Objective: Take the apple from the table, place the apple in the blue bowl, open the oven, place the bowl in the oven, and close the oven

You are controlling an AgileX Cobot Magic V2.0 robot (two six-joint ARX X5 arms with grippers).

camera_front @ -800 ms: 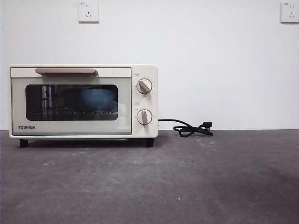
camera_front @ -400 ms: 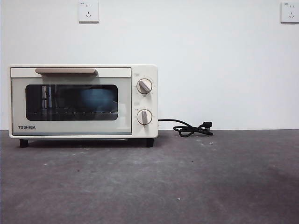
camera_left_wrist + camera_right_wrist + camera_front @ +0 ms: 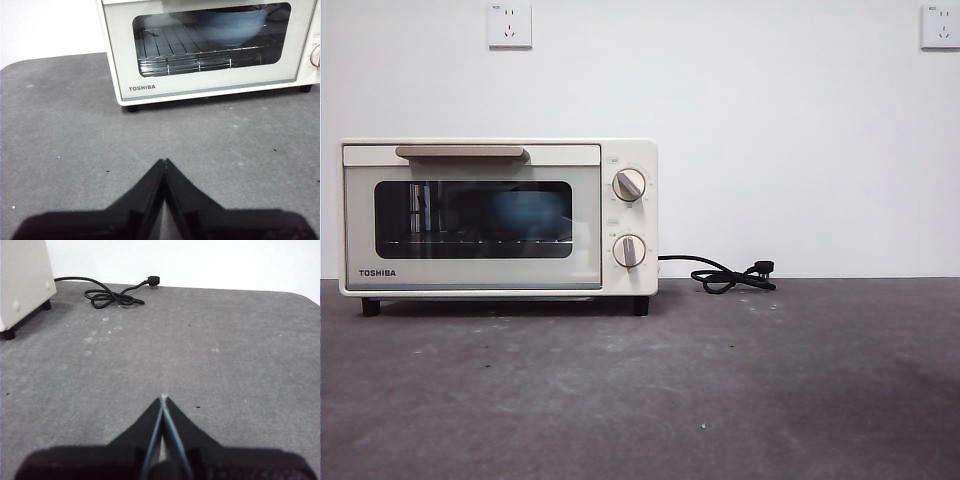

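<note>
The cream-white oven (image 3: 498,218) stands at the left of the table (image 3: 720,380) with its dark glass door closed. Through the glass the blue bowl (image 3: 528,212) sits on the wire rack, also visible in the left wrist view (image 3: 231,26). The apple is hidden from every view. My left gripper (image 3: 164,161) hovers shut over the bare table in front of the oven (image 3: 210,45), holding nothing. My right gripper (image 3: 163,397) is shut and empty over the table to the right of the oven's side (image 3: 22,280). Neither arm appears in the front view.
The oven's black cord (image 3: 728,276) lies coiled by the wall to the right of the oven, also seen in the right wrist view (image 3: 111,295). Two wall sockets (image 3: 510,24) sit high on the white wall.
</note>
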